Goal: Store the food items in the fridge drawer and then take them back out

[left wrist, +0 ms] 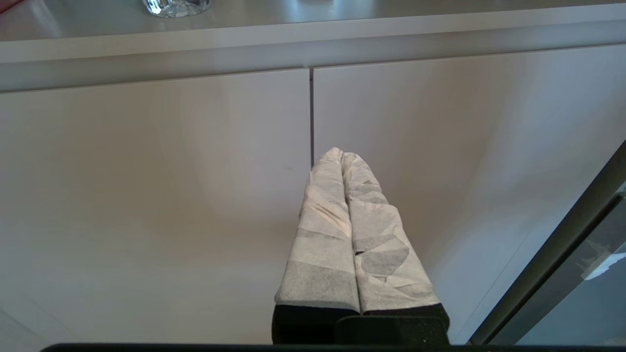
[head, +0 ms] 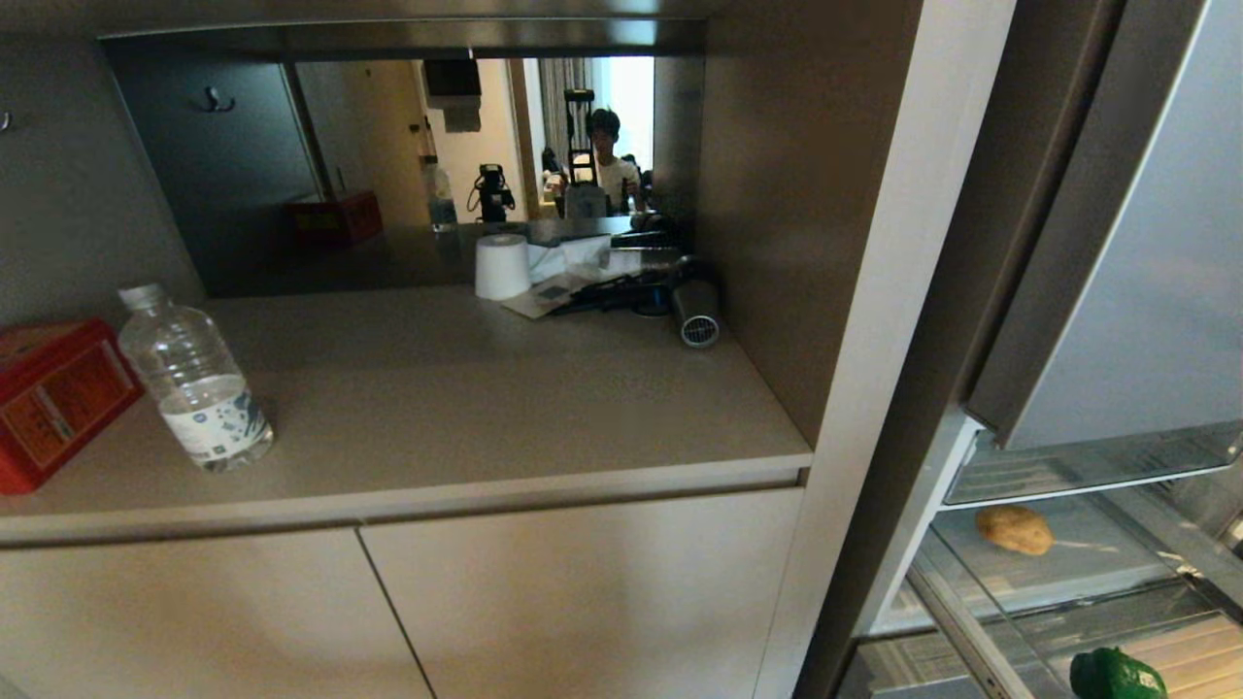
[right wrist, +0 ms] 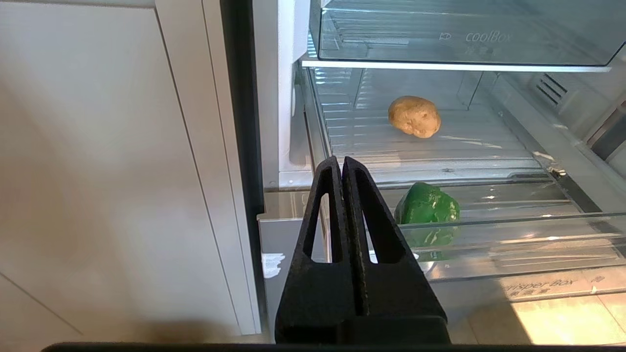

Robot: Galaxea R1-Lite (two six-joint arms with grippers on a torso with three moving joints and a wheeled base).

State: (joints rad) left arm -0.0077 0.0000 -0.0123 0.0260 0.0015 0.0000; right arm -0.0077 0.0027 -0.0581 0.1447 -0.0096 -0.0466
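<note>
The right gripper [right wrist: 342, 164] hangs before the open fridge with its black fingers pressed together on nothing, and the left gripper [left wrist: 341, 155], its taped fingers likewise closed and empty, points at the beige cabinet doors [left wrist: 195, 195]. The potato [right wrist: 414, 116] lies on the ribbed clear floor inside the fridge, under an upper clear bin. The bell pepper [right wrist: 427, 211] sits nearer, apparently inside the pulled-out fridge drawer [right wrist: 513, 254], though reflections blur its walls.
</note>
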